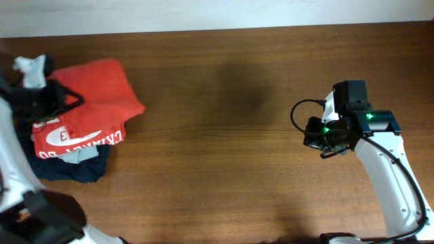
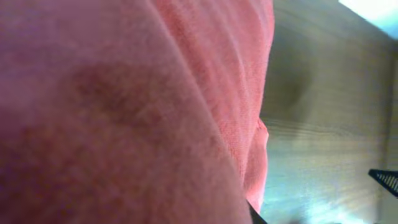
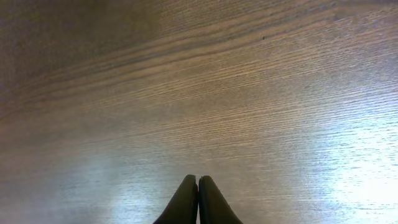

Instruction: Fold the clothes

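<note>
The clothes, an orange-red T-shirt (image 1: 102, 85), hang from my left gripper over a pile at the table's left end. My left gripper (image 1: 68, 100) is at the shirt's left edge, shut on its cloth. In the left wrist view the orange-red T-shirt (image 2: 124, 112) fills about the left two thirds of the frame and hides the fingers, except one dark fingertip (image 2: 254, 216). My right gripper (image 1: 317, 141) hovers far to the right over bare wood. In the right wrist view the right gripper (image 3: 198, 180) is shut, with nothing between its fingers.
Under the orange-red shirt lie a red shirt with white print (image 1: 74, 139) and a dark navy garment (image 1: 74, 169). The brown wooden table (image 1: 224, 135) stretches between the pile and the right arm. A pale wall runs along the far edge.
</note>
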Motion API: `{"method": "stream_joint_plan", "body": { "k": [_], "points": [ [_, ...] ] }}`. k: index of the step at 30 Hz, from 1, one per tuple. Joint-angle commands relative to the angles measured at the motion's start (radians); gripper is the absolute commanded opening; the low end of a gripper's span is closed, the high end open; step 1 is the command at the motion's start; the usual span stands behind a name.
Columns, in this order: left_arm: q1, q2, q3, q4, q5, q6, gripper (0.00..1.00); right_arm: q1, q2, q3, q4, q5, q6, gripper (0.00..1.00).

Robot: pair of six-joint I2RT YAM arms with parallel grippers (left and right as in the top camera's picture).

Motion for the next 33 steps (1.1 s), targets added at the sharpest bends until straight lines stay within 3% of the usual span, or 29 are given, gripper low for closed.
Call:
{"method": "stream_joint_plan", "body": {
  "k": [1,6,11,16,26,27,29,30,31,33],
  "points": [
    [0.119,0.097,0.005,0.011,0.139,0.14,0.02,-0.003,-0.011,0.011,0.005,0.005,-0.006,0.08],
    [0.199,0.305,0.005,0.016,0.134,0.148,0.03,-0.003,-0.011,0.011,0.013,0.005,0.02,0.08],
    [0.211,0.393,0.005,0.14,0.026,0.11,0.04,-0.003,-0.011,0.011,0.016,0.004,0.02,0.08],
    [0.217,0.393,0.015,0.235,-0.03,0.055,0.19,-0.003,-0.011,0.011,-0.001,0.0,0.02,0.09],
    [0.235,0.393,0.314,0.04,-0.097,0.01,0.33,-0.003,-0.011,0.011,-0.006,0.001,0.02,0.09],
    [0.234,0.393,0.325,0.029,-0.102,0.01,0.38,-0.003,-0.011,0.011,-0.007,0.001,0.02,0.09],
    [0.235,0.393,0.33,0.013,-0.101,0.006,0.64,-0.003,-0.011,0.011,-0.007,0.001,0.02,0.09],
    [0.235,0.393,0.33,0.0,-0.102,0.006,0.87,-0.003,-0.011,0.011,-0.007,0.001,0.02,0.09],
    [0.235,0.393,0.33,-0.007,-0.101,0.006,0.92,-0.003,-0.011,0.011,-0.008,0.001,0.02,0.09],
    [0.235,0.393,0.33,-0.019,-0.099,0.006,0.91,-0.003,-0.011,0.011,-0.008,0.001,0.02,0.09]
  ]
}}
